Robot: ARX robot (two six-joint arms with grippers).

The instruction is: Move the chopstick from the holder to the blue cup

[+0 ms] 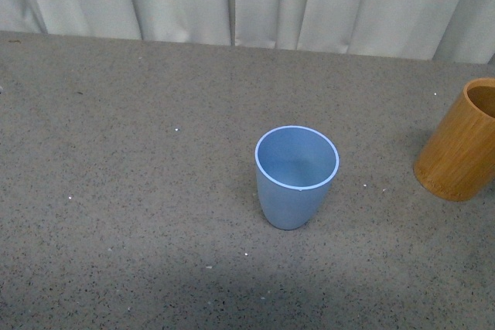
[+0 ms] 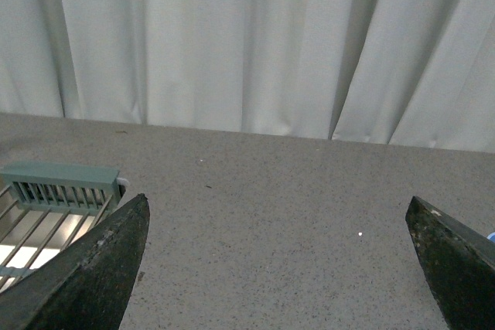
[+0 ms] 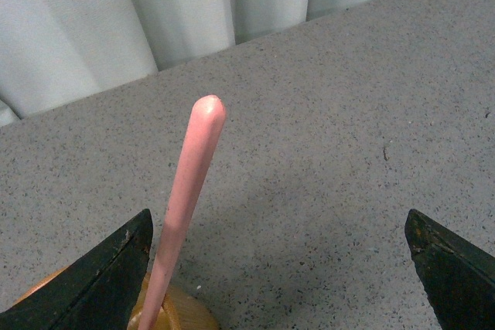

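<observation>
The light blue cup (image 1: 297,175) stands upright and empty near the middle of the grey table in the front view. The orange-brown wooden holder (image 1: 459,143) stands at the right edge of that view, cut off by the frame; no chopstick shows there. In the right wrist view a salmon-pink chopstick (image 3: 188,191) rises out of the holder (image 3: 174,313), close to one finger of my open right gripper (image 3: 278,226). My left gripper (image 2: 278,206) is open and empty over bare table. Neither gripper shows in the front view.
A pale green wire rack (image 2: 56,195) lies beside the left gripper in the left wrist view. White curtains (image 1: 247,1) hang along the table's far edge. The tabletop (image 1: 124,191) is speckled grey.
</observation>
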